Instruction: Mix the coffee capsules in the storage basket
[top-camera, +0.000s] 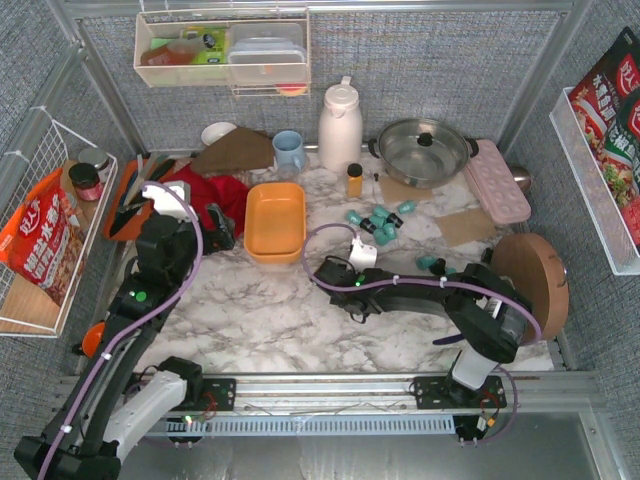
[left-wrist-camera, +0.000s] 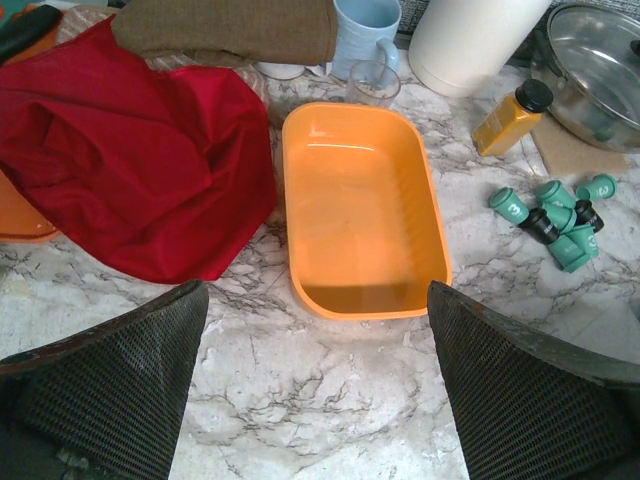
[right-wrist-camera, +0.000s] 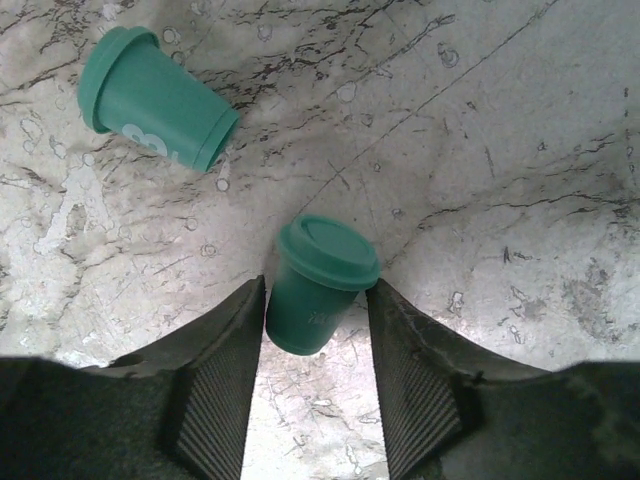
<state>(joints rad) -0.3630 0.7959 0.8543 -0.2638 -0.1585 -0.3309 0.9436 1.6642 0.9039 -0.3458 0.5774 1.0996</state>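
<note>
The storage basket (top-camera: 275, 222) is an orange-yellow tray (left-wrist-camera: 360, 200) with nothing in it, left of centre on the marble. Most coffee capsules (top-camera: 380, 222) lie in a loose teal and black heap (left-wrist-camera: 558, 215) to its right. My right gripper (right-wrist-camera: 315, 290) is low over the marble in front of the basket (top-camera: 345, 285). Its open jaws stand close on both sides of one teal capsule (right-wrist-camera: 320, 285). Another teal capsule (right-wrist-camera: 155, 95) lies on its side just beyond. My left gripper (left-wrist-camera: 315, 290) hangs wide open and unladen to the left of the basket.
A red cloth (left-wrist-camera: 130, 170) lies left of the basket. A blue mug (top-camera: 288, 148), a white jug (top-camera: 340, 125), an amber bottle (top-camera: 354, 180), a steel pan (top-camera: 420, 150) and a pink egg tray (top-camera: 497, 180) stand behind. A round wooden board (top-camera: 530, 285) leans at the right.
</note>
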